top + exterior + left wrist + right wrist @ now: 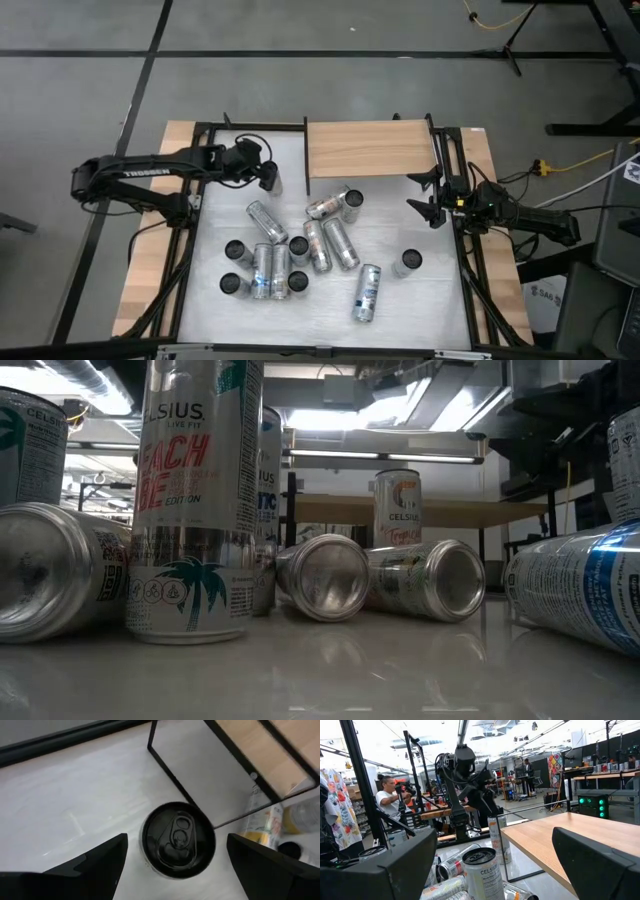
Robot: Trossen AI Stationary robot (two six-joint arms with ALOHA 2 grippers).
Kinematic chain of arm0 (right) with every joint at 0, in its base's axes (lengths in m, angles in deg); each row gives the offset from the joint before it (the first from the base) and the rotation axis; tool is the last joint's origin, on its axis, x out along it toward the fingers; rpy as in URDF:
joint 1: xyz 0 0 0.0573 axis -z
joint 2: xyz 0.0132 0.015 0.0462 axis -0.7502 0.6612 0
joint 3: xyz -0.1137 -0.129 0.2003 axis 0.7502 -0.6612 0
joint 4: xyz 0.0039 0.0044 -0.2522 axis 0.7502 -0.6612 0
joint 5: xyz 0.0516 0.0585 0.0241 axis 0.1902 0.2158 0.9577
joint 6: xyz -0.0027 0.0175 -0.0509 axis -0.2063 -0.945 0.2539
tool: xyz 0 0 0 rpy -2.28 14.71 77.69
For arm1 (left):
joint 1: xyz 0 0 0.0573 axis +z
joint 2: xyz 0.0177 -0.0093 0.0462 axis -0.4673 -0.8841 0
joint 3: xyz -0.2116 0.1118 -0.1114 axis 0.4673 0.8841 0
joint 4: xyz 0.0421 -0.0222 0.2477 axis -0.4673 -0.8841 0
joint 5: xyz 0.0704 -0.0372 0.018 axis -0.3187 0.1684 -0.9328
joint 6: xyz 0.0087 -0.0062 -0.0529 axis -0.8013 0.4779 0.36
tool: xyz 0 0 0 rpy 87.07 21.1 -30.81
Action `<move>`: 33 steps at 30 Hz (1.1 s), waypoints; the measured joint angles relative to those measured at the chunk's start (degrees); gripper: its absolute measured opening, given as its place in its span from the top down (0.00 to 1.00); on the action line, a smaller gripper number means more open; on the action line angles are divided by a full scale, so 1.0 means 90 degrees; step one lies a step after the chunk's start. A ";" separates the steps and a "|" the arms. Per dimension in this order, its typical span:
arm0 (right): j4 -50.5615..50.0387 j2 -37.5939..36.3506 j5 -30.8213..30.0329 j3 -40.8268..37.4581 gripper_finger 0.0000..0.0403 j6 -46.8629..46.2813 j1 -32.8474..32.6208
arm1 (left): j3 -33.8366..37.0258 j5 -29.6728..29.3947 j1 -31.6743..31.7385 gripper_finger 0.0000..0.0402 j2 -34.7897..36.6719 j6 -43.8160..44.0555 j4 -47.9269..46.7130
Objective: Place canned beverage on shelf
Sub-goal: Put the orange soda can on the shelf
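Observation:
A canned beverage (179,840) with a black top stands upright on its base on the white table, just left of the shelf's black frame (170,775). My left gripper (177,840) hangs open above it, slanting down, one finger on either side of the can's top and clear of it; it also shows in the high view (268,176). The shelf (370,148), a pale wooden board on black posts, stands at the table's far middle. My right gripper (425,192) waits open at the table's right edge, holding nothing.
Several silver cans (300,250) stand or lie in the table's middle, two of them (335,205) near the shelf's front. One can (407,262) stands upright and another (367,292) lies toward the near right. People work at benches (390,800) beyond the table.

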 joint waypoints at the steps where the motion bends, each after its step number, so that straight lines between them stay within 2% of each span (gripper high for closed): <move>1: 0.0000 0.0000 0.0000 0.0000 0.03 0.0000 0.0002 | 0.0000 -0.0010 -0.0037 0.17 -0.0063 -0.0103 0.0065; 11: 0.0000 0.0000 -0.0019 0.0000 0.03 0.0000 0.0001 | 0.0000 -0.0275 -0.0218 0.17 -0.0947 -0.0284 0.0228; 17: 0.0000 0.0000 -0.0022 0.0000 0.03 0.0000 0.0002 | 0.0000 -0.0326 -0.0218 0.18 -0.1108 -0.0314 0.0435; 21: 0.0000 0.0000 -0.0022 0.0000 0.03 0.0000 0.0001 | 0.0000 -0.0335 -0.0218 0.24 -0.1108 -0.0312 0.0433; 29: 0.0000 0.0000 -0.0019 0.0000 0.03 0.0000 0.0001 | 0.0000 -0.0340 -0.0218 0.41 -0.1097 -0.0338 0.0453; 33: 0.0002 0.0000 0.0000 0.0000 0.03 0.0000 0.0002 | -0.0054 -0.0260 -0.0215 0.42 -0.0977 -0.0577 0.0339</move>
